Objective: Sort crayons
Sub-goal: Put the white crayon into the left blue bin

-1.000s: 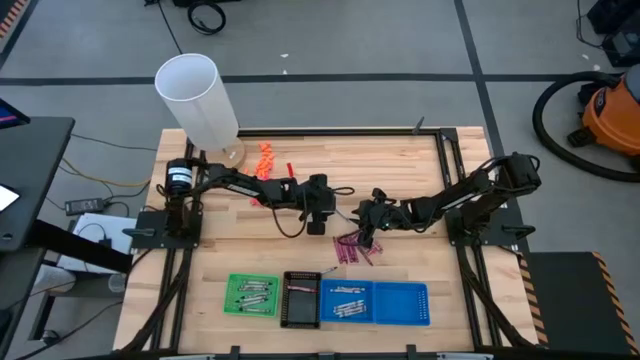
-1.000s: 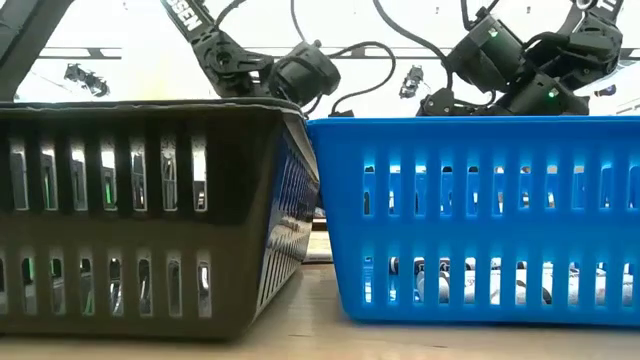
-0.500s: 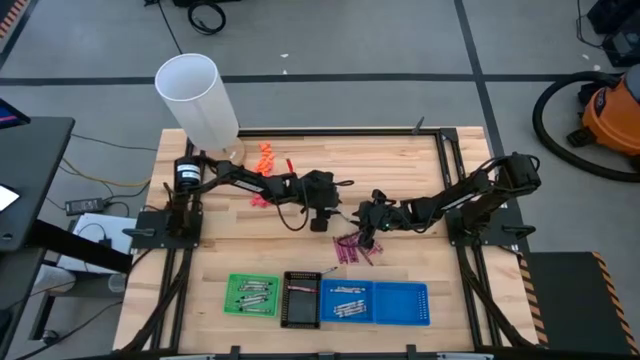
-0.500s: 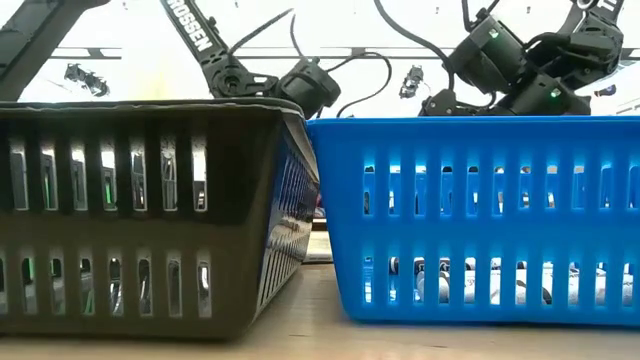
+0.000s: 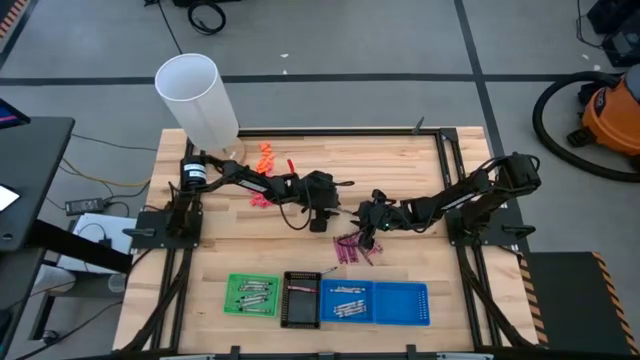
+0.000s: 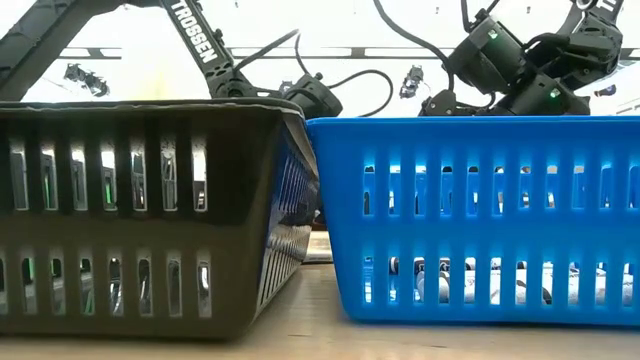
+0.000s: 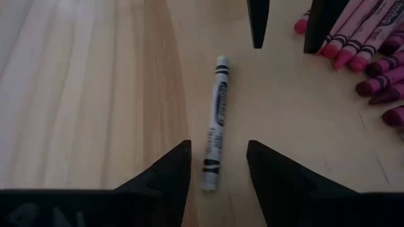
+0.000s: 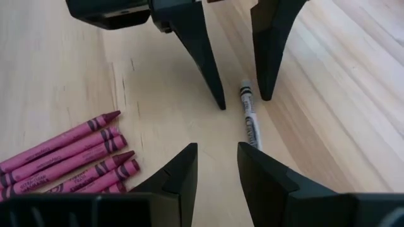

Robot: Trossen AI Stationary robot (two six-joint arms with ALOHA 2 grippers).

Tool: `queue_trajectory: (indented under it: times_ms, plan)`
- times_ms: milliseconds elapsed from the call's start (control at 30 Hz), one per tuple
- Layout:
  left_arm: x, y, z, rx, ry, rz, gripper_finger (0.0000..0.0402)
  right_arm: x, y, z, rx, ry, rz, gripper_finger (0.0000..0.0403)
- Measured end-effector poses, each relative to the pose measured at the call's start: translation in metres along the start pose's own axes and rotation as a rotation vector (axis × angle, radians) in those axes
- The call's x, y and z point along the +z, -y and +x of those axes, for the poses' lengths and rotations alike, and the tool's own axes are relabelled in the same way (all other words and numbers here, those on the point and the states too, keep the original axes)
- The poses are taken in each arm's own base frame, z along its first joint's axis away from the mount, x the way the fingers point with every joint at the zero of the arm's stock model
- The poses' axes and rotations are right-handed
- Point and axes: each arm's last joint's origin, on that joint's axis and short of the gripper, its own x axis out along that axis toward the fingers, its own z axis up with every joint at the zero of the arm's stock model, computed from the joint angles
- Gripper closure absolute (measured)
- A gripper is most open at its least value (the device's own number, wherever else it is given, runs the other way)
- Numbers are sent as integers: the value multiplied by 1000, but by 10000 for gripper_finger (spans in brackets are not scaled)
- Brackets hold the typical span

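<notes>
Straddling grey crayon [image 7: 215, 120], left gripper [image 7: 218, 165] has advanced, parted.

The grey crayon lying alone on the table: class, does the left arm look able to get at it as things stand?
Probably yes. The left gripper hangs over the grey crayon, jaws open astride it, nothing between. The right gripper faces it closely, which might crowd the pick.

- Grey floor [image 5: 330, 40] all round the wooden table [image 5: 400, 160].
- Orange vacuum cleaner [image 5: 612, 112] out beyond the right claw's side.
- Black cables [image 5: 205, 15] on the floor.
</notes>
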Motion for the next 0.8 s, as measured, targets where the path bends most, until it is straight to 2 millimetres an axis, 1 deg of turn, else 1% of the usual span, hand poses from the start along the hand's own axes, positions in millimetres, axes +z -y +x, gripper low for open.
queue_trajectory:
  times_ms: [133,300,533,567,667,800]
  plan:
    - [-1,1,0,-15,-9,-2,260,-1,0,0,-1,-10,-3,281]
    - [-2,1,0,-24,-20,-14,303,-1,1,0,-5,-12,-2,281]
    - [-3,2,-1,-29,-36,-54,381,6,3,-6,-7,22,16,281]
    - [-3,2,-1,-30,-44,-57,387,7,4,-8,-8,27,18,281]
    - [-4,2,-2,-33,-59,-67,388,11,6,-15,-20,39,28,281]
    - [-1,3,-11,-35,-94,-108,385,13,7,-26,-83,46,32,281]
